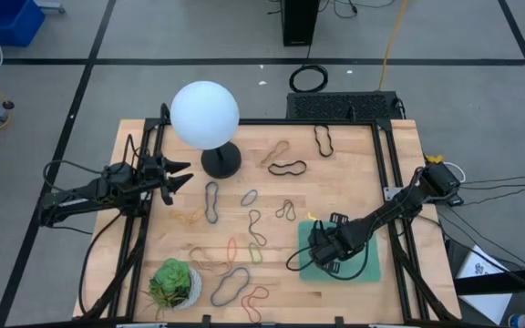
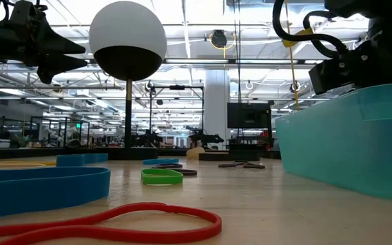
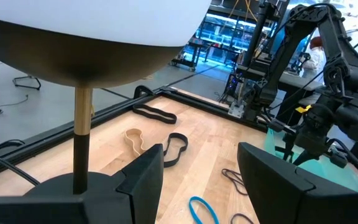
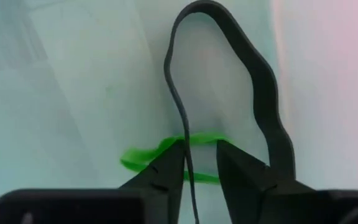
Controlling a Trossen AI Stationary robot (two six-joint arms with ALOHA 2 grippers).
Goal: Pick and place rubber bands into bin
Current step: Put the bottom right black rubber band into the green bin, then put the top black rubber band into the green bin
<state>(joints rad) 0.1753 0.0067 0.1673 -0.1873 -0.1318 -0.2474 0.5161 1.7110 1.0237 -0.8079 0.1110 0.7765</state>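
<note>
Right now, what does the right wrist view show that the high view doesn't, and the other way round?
Only the right wrist view shows a thin black rubber band loop running between the right gripper fingers, jaws slightly apart, and a green band beneath, inside the translucent mint-green plastic bin.

Only the high view shows the bands scattered over the wooden table, the white globe lamp, the potted succulent and the waiting left gripper.

Both show the right gripper over the bin.

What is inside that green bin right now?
In the bin lie a black band and a green band, with the right pincer just above them. From overhead, the arm hides much of the bin's floor.
</note>
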